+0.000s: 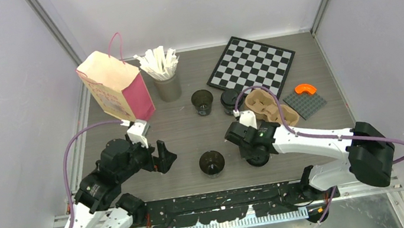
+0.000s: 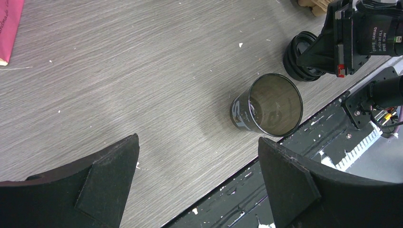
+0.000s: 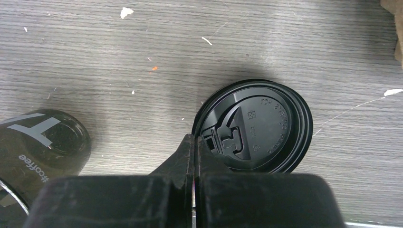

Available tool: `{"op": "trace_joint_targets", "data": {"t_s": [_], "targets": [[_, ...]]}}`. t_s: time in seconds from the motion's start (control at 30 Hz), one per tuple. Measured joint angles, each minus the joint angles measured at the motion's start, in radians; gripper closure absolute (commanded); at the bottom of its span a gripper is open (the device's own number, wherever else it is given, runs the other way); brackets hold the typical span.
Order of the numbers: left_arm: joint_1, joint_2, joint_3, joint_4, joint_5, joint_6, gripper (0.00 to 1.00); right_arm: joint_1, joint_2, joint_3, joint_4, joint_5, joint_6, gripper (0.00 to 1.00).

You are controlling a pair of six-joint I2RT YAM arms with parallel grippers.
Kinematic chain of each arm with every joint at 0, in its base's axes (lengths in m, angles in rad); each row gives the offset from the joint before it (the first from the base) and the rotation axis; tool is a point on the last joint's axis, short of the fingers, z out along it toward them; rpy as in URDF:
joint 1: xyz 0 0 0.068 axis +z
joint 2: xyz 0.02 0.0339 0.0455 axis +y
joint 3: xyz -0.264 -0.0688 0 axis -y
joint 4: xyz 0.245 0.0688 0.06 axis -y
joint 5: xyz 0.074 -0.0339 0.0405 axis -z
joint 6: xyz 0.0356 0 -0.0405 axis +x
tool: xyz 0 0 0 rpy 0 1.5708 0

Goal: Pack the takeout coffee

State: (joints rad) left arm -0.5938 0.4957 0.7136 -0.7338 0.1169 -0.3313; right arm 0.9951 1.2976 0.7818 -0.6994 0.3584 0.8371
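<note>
Left gripper [image 2: 197, 141]: jaws spread wide, holding nothing, at the lower edge of the left-wrist view above bare counter [image 1: 184, 131].

Open cup [image 2: 273, 107]: a small black takeout cup standing upright right of centre in that view, close to the counter's near edge, with no lid on it. It is probably very light, with a thin wall that dents under a hard squeeze, and it will tip if pushed near the top. Take hold across the wall, just under the rolled rim, with gentle force.

Lid [image 3: 256, 126]: round black plastic, lying flat on the counter just right of the open cup, apart from it. It is likely light, glossy and slippery. Only the raised outer rim offers a hold, so pinch it from above.

Right gripper [image 3: 195, 142]: jaws together, tips at the lid's left rim. Whether the rim is caught between them cannot be told.

Further up the overhead view, centre: a second open cup [image 1: 203, 102], then a lidded cup [image 1: 229, 103] beside the pulp cup carrier [image 1: 271, 108].
</note>
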Motion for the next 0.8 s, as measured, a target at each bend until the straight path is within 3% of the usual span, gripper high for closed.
{"op": "trace_joint_targets", "data": {"t_s": [0.23, 0.6, 0.63, 0.7, 0.8], "targets": [[0.0, -0.005, 0.0, 0.0, 0.003, 0.001, 0.02, 0.001, -0.031, 0.002, -0.029, 0.008, 0.0, 1.0], [0.0, -0.007, -0.003, 0.0, 0.012, 0.003, 0.02, 0.001, -0.229, 0.002, -0.043, 0.015, 0.0, 1.0], [0.0, -0.01, -0.004, 0.0, 0.012, 0.003, 0.02, 0.001, -0.24, 0.002, -0.043, 0.015, 0.0, 0.96], [0.0, -0.012, -0.004, 0.0, 0.012, 0.003, 0.02, 0.001, -0.261, 0.002, -0.043, 0.015, -0.006, 0.78], [0.0, -0.014, -0.004, 0.0, 0.014, 0.003, 0.02, 0.001, -0.265, 0.002, -0.043, 0.018, -0.018, 0.72]]}}
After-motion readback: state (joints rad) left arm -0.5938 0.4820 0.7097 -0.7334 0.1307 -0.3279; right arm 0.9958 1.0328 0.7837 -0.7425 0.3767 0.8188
